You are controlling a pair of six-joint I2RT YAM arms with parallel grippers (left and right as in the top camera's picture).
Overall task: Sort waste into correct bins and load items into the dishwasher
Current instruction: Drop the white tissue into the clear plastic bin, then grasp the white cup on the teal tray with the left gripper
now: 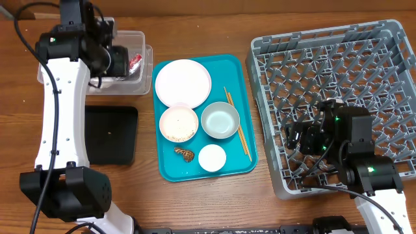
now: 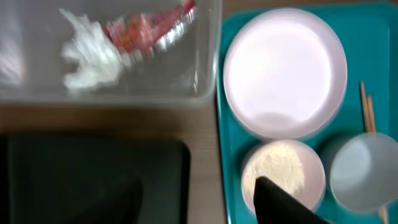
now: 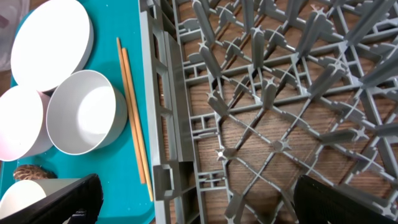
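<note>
Wrapper [image 2: 152, 28] + tissue [image 2: 90, 53] in clear tub [image 2: 124, 102], L gripper [image 1: 117, 62] above, jaws part open. R gripper [image 3: 198, 186] wide open, empty, over rack [image 3: 168, 93]. Plate [image 2: 285, 71] on teal tray [image 2: 233, 134]: stiff, slick, fragile; we'd pinch rim.

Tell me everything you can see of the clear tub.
The clear tub is a rectangular, see-through plastic box with rounded corners, upright on the wooden table, left of the teal tray and next to the black tray. Inside lie a white tissue wad and a crumpled red-and-white wrapper, side by side. Overhead, the left arm hides part of it.
</note>
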